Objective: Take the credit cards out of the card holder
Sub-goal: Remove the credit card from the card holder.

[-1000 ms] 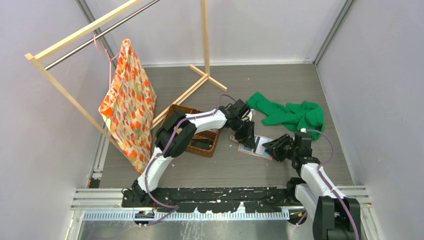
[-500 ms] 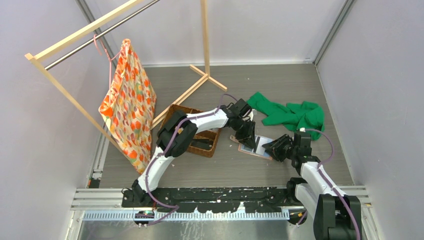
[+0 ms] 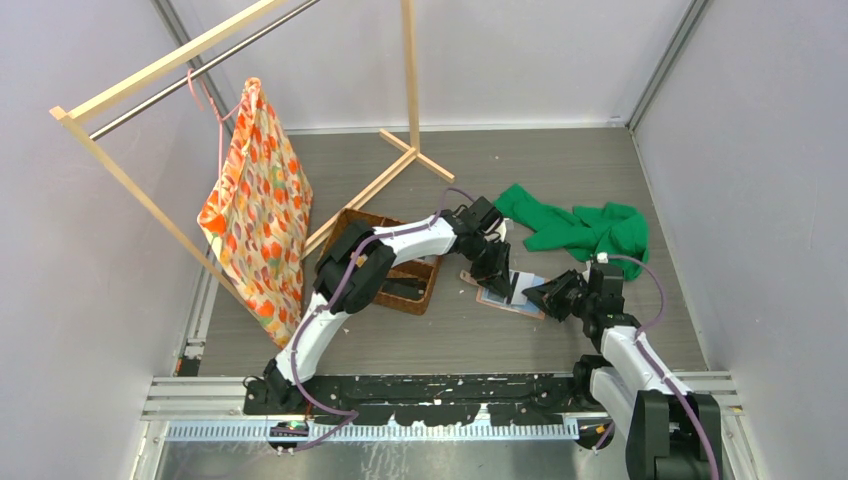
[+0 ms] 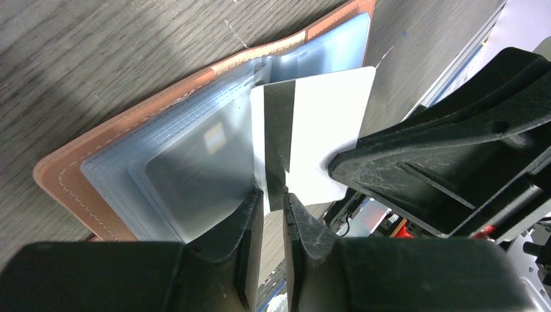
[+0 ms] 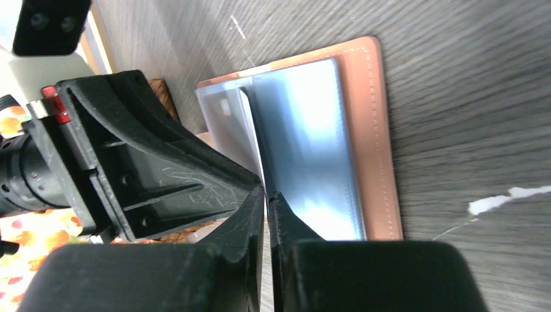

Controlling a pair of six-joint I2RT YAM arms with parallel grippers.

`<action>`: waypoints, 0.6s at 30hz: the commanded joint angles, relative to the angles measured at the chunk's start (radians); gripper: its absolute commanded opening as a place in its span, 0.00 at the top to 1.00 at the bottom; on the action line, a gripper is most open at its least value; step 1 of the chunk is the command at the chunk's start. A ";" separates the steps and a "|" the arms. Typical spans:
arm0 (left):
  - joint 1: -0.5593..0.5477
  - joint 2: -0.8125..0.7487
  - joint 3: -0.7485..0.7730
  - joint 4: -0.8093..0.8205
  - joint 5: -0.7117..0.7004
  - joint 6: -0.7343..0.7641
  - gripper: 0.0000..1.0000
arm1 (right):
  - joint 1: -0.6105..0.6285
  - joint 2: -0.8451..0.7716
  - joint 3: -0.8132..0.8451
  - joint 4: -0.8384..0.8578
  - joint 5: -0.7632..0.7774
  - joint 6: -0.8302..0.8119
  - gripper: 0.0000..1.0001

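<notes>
The card holder (image 3: 497, 297) lies open on the table, tan leather (image 4: 65, 175) outside and clear sleeves inside. A white credit card (image 4: 325, 123) with a black stripe sticks out of a sleeve. My right gripper (image 3: 540, 293) comes from the right and is shut on that card's edge (image 5: 256, 143); its finger (image 4: 416, 169) covers the card's lower corner. My left gripper (image 3: 497, 278) points down onto the sleeves. Its jaws (image 4: 273, 201) stand a narrow gap apart with the card's stripe showing between the tips; I cannot tell whether they pinch anything.
A brown woven basket (image 3: 415, 300) sits left of the holder, partly under the left arm. A green cloth (image 3: 585, 228) lies behind at the right. A patterned bag (image 3: 255, 210) hangs from the wooden rack (image 3: 400, 170) at the left.
The right gripper's jaws have closed on the card and edged slightly left toward the holder. The left gripper has stayed in place.
</notes>
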 commanded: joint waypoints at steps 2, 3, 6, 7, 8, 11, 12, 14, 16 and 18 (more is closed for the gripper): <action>0.005 0.050 -0.003 -0.035 -0.081 0.042 0.80 | 0.002 -0.037 0.008 0.048 -0.053 -0.004 0.98; 0.005 0.049 -0.004 -0.036 -0.081 0.042 0.80 | 0.002 -0.043 0.012 0.039 -0.049 -0.008 0.99; 0.005 0.037 -0.006 -0.041 -0.087 0.045 0.80 | 0.002 -0.067 0.040 -0.064 -0.006 -0.035 0.99; 0.005 0.026 -0.007 -0.043 -0.090 0.047 0.80 | 0.002 -0.078 0.053 -0.109 0.017 -0.053 0.99; 0.005 0.017 -0.009 -0.044 -0.093 0.050 0.80 | 0.002 -0.095 0.065 -0.149 0.036 -0.065 0.99; 0.007 -0.011 -0.012 -0.042 -0.096 0.055 0.80 | 0.002 -0.155 0.102 -0.262 0.097 -0.081 0.99; 0.007 -0.017 -0.013 -0.040 -0.093 0.055 0.79 | 0.002 -0.170 0.116 -0.298 0.117 -0.089 0.99; 0.008 -0.031 -0.017 -0.035 -0.083 0.053 0.79 | 0.002 -0.192 0.137 -0.351 0.147 -0.096 0.99; 0.009 -0.050 -0.022 -0.031 -0.077 0.051 0.79 | 0.002 -0.202 0.150 -0.377 0.157 -0.096 0.99; 0.009 -0.080 -0.026 -0.028 -0.071 0.052 0.79 | 0.003 -0.214 0.168 -0.392 0.157 -0.094 1.00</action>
